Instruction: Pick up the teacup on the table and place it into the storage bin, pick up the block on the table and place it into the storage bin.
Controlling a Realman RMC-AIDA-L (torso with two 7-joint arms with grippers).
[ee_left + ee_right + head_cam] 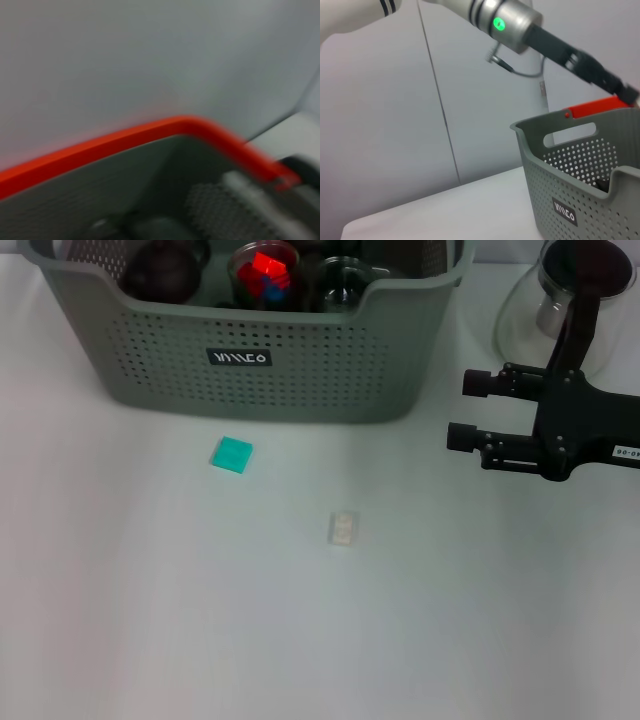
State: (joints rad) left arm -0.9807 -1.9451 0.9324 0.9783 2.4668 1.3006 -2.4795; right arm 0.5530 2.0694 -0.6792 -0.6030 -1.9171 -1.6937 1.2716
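My right fingers (pixel 458 410) hang open and empty over the table's (pixel 150 620) right side, beside the storage bin (pixel 300 370) at its far edge. The green block (pixel 231 454) lies just before the bin. My left fingers are at the bin.

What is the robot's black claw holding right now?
Nothing. The right gripper hangs open and empty over the table, beside the storage bin. The left gripper is at the bin.
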